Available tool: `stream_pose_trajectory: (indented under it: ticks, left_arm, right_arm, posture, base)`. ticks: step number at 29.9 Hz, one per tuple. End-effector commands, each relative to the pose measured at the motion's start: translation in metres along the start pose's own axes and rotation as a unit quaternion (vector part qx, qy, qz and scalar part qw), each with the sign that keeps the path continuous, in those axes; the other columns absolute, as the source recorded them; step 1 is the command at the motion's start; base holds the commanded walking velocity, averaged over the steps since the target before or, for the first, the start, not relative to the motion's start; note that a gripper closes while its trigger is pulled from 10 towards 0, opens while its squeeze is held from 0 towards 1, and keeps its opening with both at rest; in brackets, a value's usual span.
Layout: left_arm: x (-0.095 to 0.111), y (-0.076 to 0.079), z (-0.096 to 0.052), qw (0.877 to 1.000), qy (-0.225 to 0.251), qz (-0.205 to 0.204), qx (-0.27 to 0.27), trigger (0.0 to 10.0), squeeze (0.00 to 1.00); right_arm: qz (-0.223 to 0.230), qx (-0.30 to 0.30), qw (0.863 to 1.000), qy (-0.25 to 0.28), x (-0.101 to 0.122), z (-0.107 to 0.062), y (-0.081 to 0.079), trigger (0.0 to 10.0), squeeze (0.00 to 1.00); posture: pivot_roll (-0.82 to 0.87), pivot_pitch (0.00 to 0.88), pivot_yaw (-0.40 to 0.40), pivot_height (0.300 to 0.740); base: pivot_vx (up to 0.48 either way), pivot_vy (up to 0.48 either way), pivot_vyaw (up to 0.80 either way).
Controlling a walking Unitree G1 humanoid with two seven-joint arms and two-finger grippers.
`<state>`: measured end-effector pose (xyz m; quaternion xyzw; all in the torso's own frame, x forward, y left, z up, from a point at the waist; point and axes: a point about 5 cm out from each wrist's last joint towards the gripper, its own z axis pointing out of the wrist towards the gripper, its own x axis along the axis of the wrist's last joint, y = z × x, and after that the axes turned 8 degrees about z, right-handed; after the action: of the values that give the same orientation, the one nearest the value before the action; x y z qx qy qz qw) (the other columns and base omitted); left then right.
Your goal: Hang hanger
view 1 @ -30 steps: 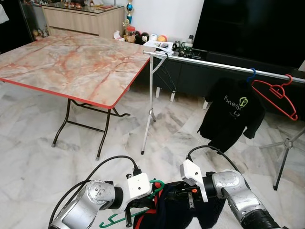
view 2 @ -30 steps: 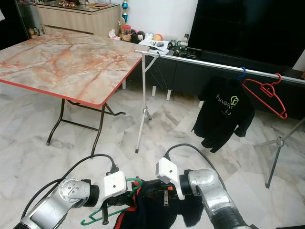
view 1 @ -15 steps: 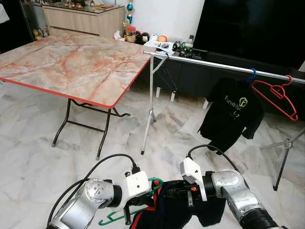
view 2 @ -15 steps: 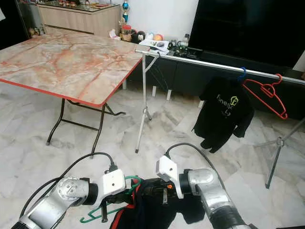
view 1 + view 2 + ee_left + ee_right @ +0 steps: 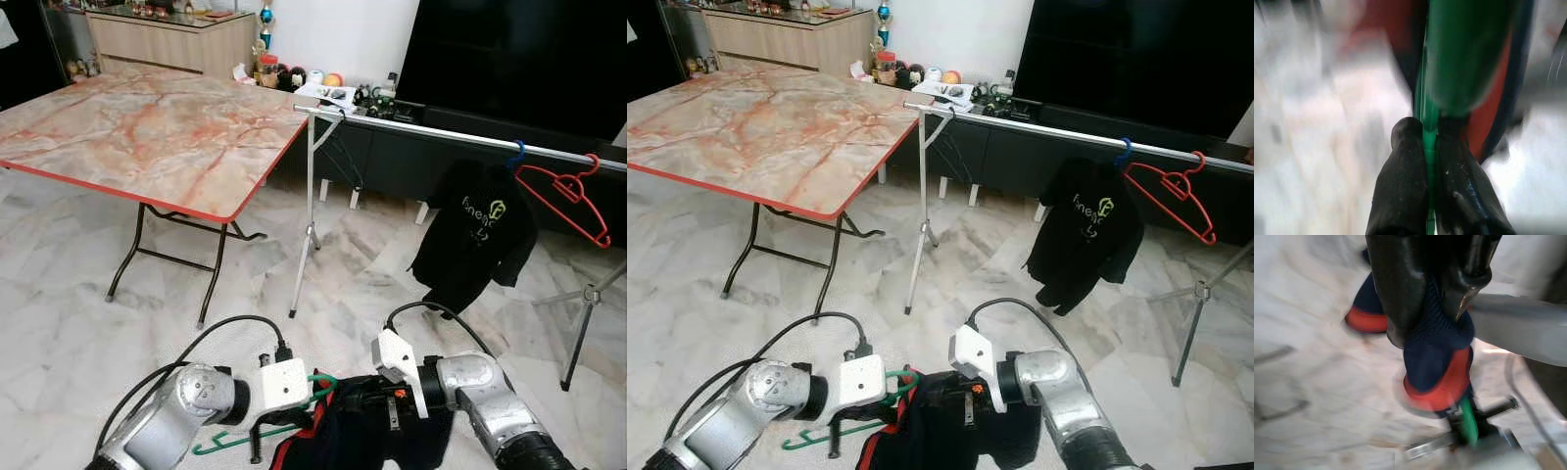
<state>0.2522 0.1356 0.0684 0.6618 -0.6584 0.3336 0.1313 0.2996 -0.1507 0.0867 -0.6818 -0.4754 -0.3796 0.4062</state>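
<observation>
Left gripper [image 5: 1431,147], jaws clamped on the green hanger [image 5: 257,435], held it low over the marble floor [image 5: 78,323]. Right gripper [image 5: 1437,303], jaws pinched on the navy-and-red garment [image 5: 1437,357] draped on that hanger. Clothes rail [image 5: 460,135] stood well apart beyond, carrying a black shirt [image 5: 478,235] and red hanger [image 5: 568,196].

Left gripper [image 5: 1431,142]: sits a bit lower and nearer the robot than before.
Green hanger [image 5: 257,436]: tips flatter, its left end a little higher now.
Dark shirt [image 5: 367,436]: hangs lower between the arms.
Right gripper [image 5: 1436,308]: stays put.
</observation>
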Motion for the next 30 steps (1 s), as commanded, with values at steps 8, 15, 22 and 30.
stream_pose_trajectory:
  ticks: [8, 15, 22, 30]
  left_arm:
    - [-0.013, 0.008, -0.001, 0.999, -0.039, 0.0, -0.021, 0.0, 0.0]
    - [-0.014, 0.001, -0.006, 0.999, -0.025, -0.014, 0.017, 0.0, 0.0]
    - [-0.031, -0.003, -0.032, 0.996, -0.002, -0.067, 0.057, 0.0, 0.0]
    - [-0.052, -0.009, -0.062, 0.993, -0.035, -0.083, 0.081, 0.0, 0.0]
  right_arm:
    - [-0.026, -0.015, 0.999, 0.014, 0.014, -0.009, 0.006, 0.0, 0.0]
    - [-0.023, -0.039, 0.999, 0.021, 0.013, -0.015, 0.009, 0.0, 0.0]
    - [-0.003, -0.084, 0.996, 0.006, -0.001, -0.042, 0.012, 0.0, 0.0]
    - [0.007, -0.15, 0.987, -0.056, -0.021, -0.068, 0.018, 0.0, 0.0]
  posture:
    - [0.18, 0.0, -0.103, 0.74]
    - [0.18, 0.0, -0.103, 0.74]
    - [0.17, 0.0, -0.091, 0.74]
    - [0.17, 0.0, -0.08, 0.74]
  base:
    - [0.0, 0.0, 0.0]
    - [0.0, 0.0, 0.0]
    - [0.0, 0.0, 0.0]
    - [0.0, 0.0, 0.0]
